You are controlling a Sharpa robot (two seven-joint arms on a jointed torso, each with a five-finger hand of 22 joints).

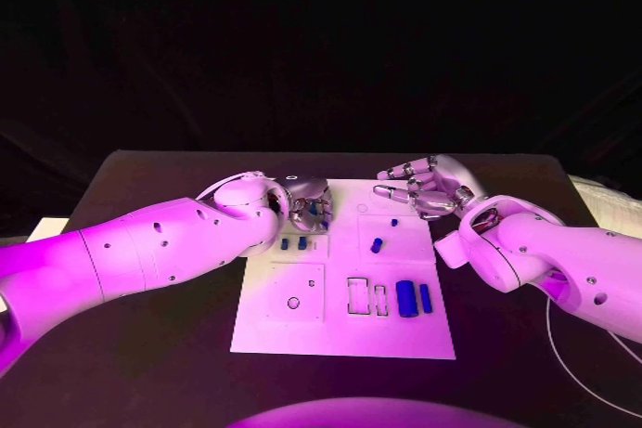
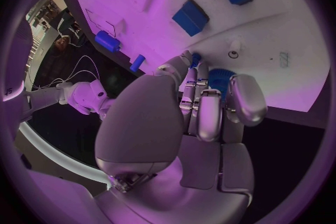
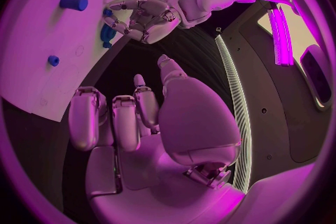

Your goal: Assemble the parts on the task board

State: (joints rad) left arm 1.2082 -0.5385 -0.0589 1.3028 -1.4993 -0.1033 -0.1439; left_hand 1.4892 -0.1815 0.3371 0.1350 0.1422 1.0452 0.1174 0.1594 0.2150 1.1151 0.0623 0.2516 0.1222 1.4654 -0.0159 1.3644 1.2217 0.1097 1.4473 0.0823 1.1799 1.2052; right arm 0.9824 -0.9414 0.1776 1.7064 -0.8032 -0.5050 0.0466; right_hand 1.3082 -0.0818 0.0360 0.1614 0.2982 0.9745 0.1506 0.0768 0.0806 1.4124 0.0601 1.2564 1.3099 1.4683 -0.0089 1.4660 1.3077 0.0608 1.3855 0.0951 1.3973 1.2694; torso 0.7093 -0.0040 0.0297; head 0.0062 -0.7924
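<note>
The white task board (image 1: 341,330) lies in the middle of the table. My left hand (image 1: 305,205) hovers low over its far-left corner, fingers curled around a blue part (image 1: 317,208). That part (image 2: 220,75) sits just past the fingertips in the left wrist view, and the right wrist view shows the left hand (image 3: 143,17) closed over it (image 3: 106,33). My right hand (image 1: 426,188) hangs at the board's far-right corner, off the plate, fingers apart and holding nothing (image 3: 140,117). Loose blue parts lie mid-board (image 1: 376,245) and near the front right (image 1: 405,294).
Two small blue pieces (image 1: 293,244) lie side by side near the board's left edge. A short peg (image 1: 393,223) stands mid-board. Rectangular slots (image 1: 357,296) and a round hole (image 1: 293,303) sit in the near half. Bare black table (image 1: 147,354) surrounds the board.
</note>
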